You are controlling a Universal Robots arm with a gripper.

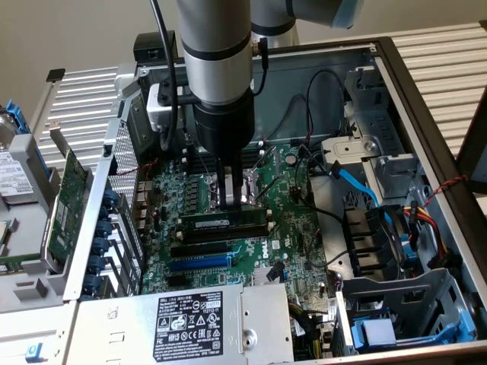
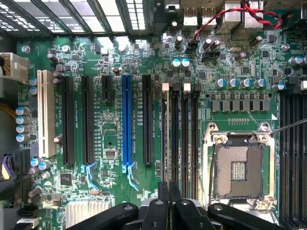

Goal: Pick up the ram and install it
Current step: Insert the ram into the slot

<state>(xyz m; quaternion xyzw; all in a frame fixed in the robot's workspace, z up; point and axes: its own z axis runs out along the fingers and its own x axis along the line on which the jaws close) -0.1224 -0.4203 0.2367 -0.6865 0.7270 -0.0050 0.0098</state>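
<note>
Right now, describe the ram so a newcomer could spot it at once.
Inside the open PC case, look at the green motherboard. Directly beneath the claw stands the ram, a long thin green stick on edge; its neighbours are bare black and blue slots.

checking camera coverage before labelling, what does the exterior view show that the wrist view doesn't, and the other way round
Exterior view adds the labelled power supply, a blue cable and a green expansion card beside the case. Wrist view adds a white slot and the open CPU socket seen head-on. Both share the motherboard, the blue slot and the shut end effector at the ram.
</note>
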